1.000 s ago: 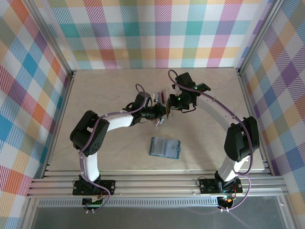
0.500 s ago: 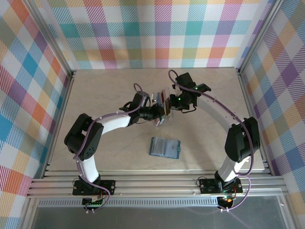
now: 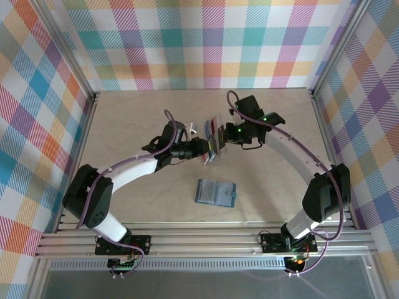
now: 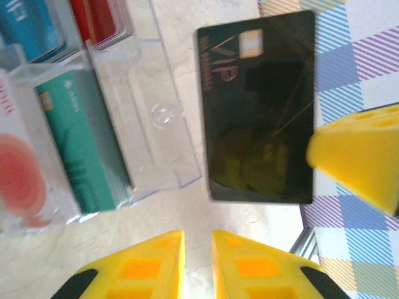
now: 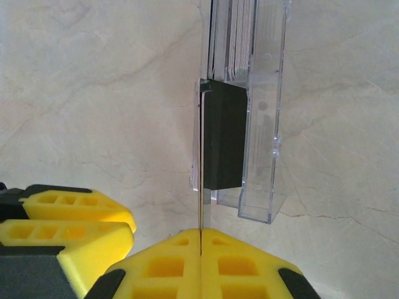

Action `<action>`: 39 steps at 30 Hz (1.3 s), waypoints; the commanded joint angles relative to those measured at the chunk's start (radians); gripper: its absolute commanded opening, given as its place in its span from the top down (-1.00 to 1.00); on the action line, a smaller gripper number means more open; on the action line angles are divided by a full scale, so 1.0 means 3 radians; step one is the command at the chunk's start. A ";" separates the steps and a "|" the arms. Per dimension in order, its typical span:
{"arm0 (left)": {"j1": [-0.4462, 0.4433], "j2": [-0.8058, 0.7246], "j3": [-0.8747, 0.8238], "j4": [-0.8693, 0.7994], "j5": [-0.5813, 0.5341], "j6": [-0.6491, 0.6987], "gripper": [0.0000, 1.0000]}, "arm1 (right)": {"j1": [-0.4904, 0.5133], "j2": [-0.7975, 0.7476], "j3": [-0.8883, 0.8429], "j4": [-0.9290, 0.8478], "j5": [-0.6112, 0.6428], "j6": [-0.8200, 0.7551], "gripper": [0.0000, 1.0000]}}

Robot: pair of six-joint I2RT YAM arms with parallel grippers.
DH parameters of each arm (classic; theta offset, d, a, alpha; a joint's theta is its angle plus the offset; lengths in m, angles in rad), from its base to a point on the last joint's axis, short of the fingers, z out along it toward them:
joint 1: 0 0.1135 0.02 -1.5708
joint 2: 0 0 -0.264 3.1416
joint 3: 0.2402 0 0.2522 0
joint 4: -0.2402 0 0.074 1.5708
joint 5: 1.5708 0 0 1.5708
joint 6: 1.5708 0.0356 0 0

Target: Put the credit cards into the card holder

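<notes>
**While the left gripper (image 4: 197, 243) moves with its fingers a crack apart, the right gripper (image 5: 201, 240) clamps a black card (image 4: 259, 106)**

Seen from above, the left arm (image 3: 124, 174) reaches from its base at the lower left across the table (image 3: 124, 118) toward the middle. Its gripper ends just beside a clear plastic rack (image 4: 156, 118). In the left wrist view its two yellow fingers (image 4: 149, 265) stand a narrow gap apart, with pale tabletop showing between them.

The rack's compartments hold teal cards (image 4: 81, 143) and, at the far left edge, a white card (image 4: 15, 168) with a red disc. Blue cards (image 4: 31, 25) and red cards (image 4: 103, 22) sit farther back.

The card holder (image 3: 216, 192), dark teal-blue and oblong, lies flat on the table nearer the arm bases. It is well apart from the rack and from both grippers.

Just right of the rack, the black card faces the left wrist camera, showing gold "VIP" lettering and a pale chip. A yellow finger of the right gripper covers its right edge.

In the right wrist view the same card is edge-on, a thin line rising from between the right fingers, which are pressed together on it. Its far end runs alongside the rack's side wall, next to a dark stack (image 5: 224, 137) inside the rack; whether card and wall touch cannot be told.

The right arm (image 3: 299, 149) arcs back to its base at the lower right.
</notes>
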 commanded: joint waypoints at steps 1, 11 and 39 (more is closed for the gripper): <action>-0.0048 -0.0249 -0.0214 -0.0155 -0.0164 0.0119 0.59 | -0.0006 -0.0165 -0.0061 0.0079 -0.0029 0.0061 1.00; -0.0177 -0.0831 -0.0742 -0.0335 -0.0645 0.0253 0.43 | -0.0003 -0.0742 -0.0483 0.0145 -0.0152 0.0151 1.00; -0.0719 -0.0202 -0.0993 -0.0029 -0.1018 0.0525 0.20 | -0.0001 -0.1340 -0.2516 0.1339 -0.1681 0.0630 1.00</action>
